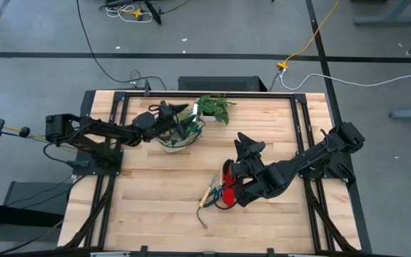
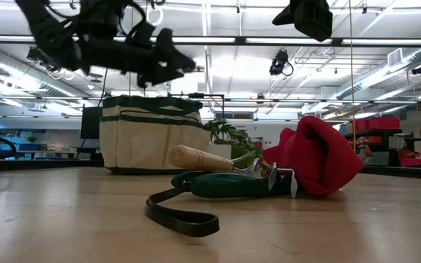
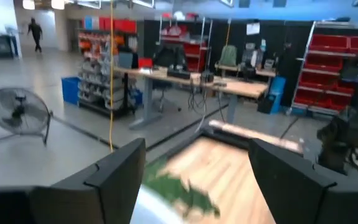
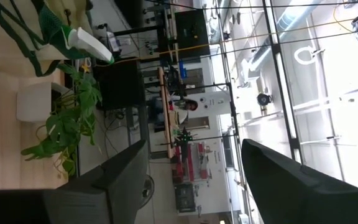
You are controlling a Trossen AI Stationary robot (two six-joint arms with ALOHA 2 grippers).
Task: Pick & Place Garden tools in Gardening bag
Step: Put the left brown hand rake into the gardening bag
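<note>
1. Dark looped strap (image 2: pixel 181 218) curls nearest the low camera, in front of the wooden-handled hand rake (image 2: pixel 199 158)
2. Red gloves (image 2: pixel 314 155) lie crumpled, touching the rake
3. Cream fabric gardening bag (image 2: pixel 152 135) stands behind the rake, spray bottle (image 4: pixel 82 38) inside
4. Left gripper (image 1: pixel 168 114), fingers spread, hangs over the bag
5. Right gripper (image 1: pixel 248 146), fingers spread, hovers beside the gloves, above the table (image 1: pixel 277 128)
</note>
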